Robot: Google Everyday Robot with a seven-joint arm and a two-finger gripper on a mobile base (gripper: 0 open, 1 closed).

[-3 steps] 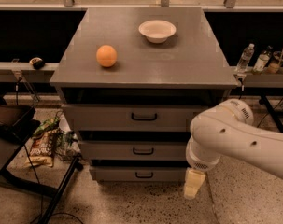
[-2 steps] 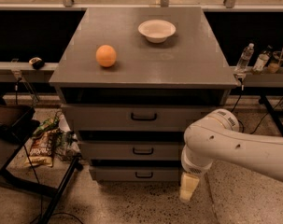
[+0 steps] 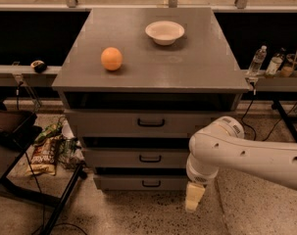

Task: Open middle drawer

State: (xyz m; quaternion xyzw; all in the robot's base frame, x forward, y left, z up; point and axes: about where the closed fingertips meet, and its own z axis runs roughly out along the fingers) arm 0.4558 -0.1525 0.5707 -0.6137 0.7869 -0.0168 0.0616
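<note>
The middle drawer [image 3: 133,158] is the grey front between two others in the grey cabinet, with a short black loop handle [image 3: 150,158]; it is closed. My gripper [image 3: 193,198] hangs from the white arm [image 3: 246,153] at the cabinet's lower right corner. It points down toward the floor, beside the bottom drawer [image 3: 138,182]. It is below and to the right of the middle drawer's handle and is not touching it.
The top drawer [image 3: 138,123] is closed. An orange [image 3: 111,58] and a white bowl [image 3: 164,32] sit on the cabinet top [image 3: 187,67]. Bottles [image 3: 257,61] stand on a shelf at right. Snack bags [image 3: 44,155] and a black stand leg [image 3: 62,199] lie at left.
My arm and gripper have moved a little to the left and slightly down, closer to the cabinet's lower right corner. The drawers have not moved.
</note>
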